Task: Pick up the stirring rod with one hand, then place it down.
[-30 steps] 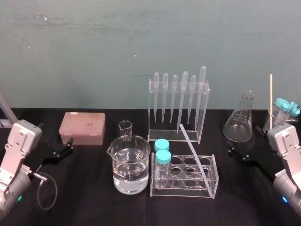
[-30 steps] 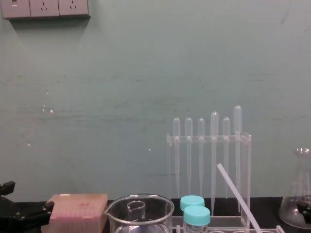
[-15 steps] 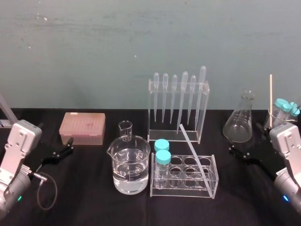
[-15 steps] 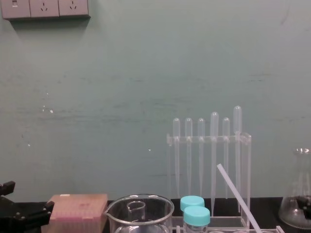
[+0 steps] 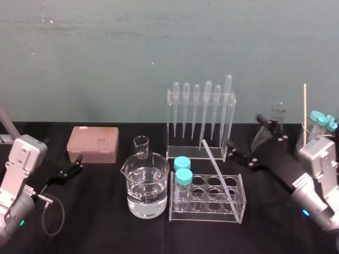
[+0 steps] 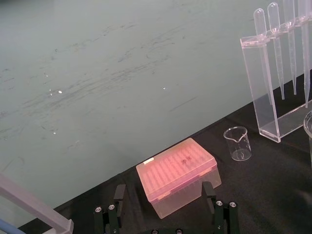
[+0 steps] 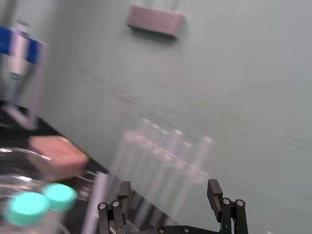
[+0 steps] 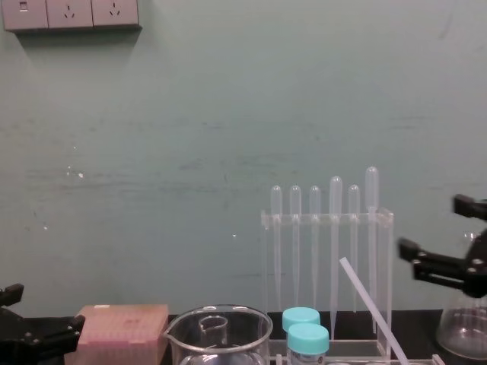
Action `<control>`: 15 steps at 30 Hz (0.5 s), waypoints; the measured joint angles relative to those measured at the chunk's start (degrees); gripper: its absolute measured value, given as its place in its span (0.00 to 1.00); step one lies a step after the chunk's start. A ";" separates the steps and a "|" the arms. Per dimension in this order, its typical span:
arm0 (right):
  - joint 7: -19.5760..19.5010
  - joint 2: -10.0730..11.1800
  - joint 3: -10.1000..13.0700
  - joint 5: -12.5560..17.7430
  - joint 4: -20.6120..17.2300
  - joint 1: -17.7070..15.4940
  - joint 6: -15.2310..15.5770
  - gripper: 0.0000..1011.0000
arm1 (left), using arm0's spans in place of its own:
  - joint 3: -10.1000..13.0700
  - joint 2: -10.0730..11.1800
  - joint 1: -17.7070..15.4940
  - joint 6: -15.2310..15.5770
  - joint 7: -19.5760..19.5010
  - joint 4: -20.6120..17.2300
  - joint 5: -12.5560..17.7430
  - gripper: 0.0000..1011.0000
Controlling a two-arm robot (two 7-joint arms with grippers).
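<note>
Nothing is done yet: the long, thin whitish stirring rod [image 5: 218,173] leans in the clear plastic rack [image 5: 201,216], and the black right hand [image 5: 245,135] hangs near it, wide open and empty, while the black left hand [image 5: 74,165] sits open far off.

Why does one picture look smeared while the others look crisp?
Right wrist view: the pipette rack and teal caps streak, probably from that arm swinging; the open right tool, riding with the camera, looks crisp. Left wrist view: pink box sharp beyond the parked left tool.
</note>
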 joint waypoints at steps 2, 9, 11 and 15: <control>3.08 -0.45 -0.86 1.02 0.37 0.81 -0.64 0.99 | 0.00 0.00 0.00 0.00 0.00 0.00 0.00 0.99; 13.92 -2.08 -2.16 9.82 2.57 3.30 2.69 0.99 | 0.00 0.00 0.00 0.00 0.00 0.00 0.00 0.99; 17.64 -2.81 -2.02 14.10 3.68 4.16 5.59 0.99 | 0.00 0.00 0.00 0.00 0.00 0.00 0.00 0.99; 21.94 -3.99 -1.35 19.78 5.66 5.41 11.05 0.99 | 0.00 0.00 0.00 0.00 0.00 0.00 0.00 0.99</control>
